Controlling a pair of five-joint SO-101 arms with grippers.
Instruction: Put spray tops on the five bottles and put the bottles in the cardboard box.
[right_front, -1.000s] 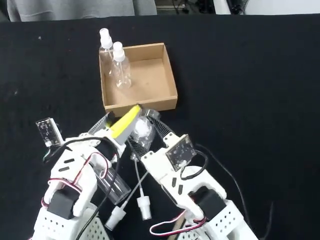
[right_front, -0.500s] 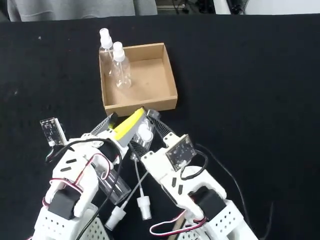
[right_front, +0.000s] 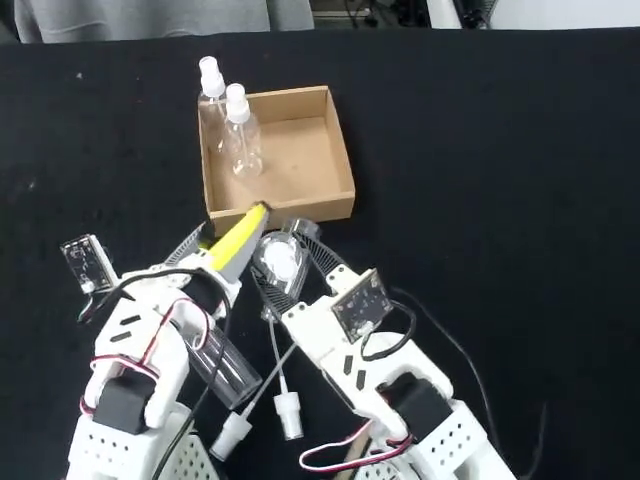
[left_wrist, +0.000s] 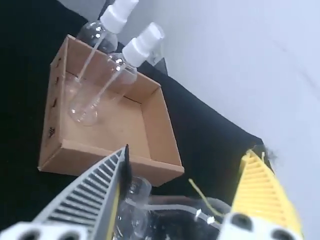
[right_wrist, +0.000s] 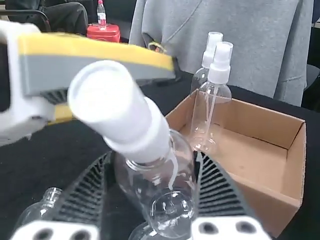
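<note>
Cardboard box is sitting toward the far side of the black surface. Two capped bottles are standing side by side in one of its far corners, each wearing a white sprayer.

Just in front of the box's near wall, the right claw is clamping a clear bottle around its body, one ribbed finger pressing on each side. A white spray top is sitting on this bottle's neck, and its thin tube is hanging down inside.

The left claw is hovering just beside that bottle, its grey and yellow fingers spread well apart and gripping nothing. The yellow finger is lying close alongside the spray top; whether the two are touching is impossible to tell.

Nearer the arms' bases, an uncapped bottle is lying on its side partly under the left arm. Two loose sprayers with long tubes are lying close by on the surface.
</note>
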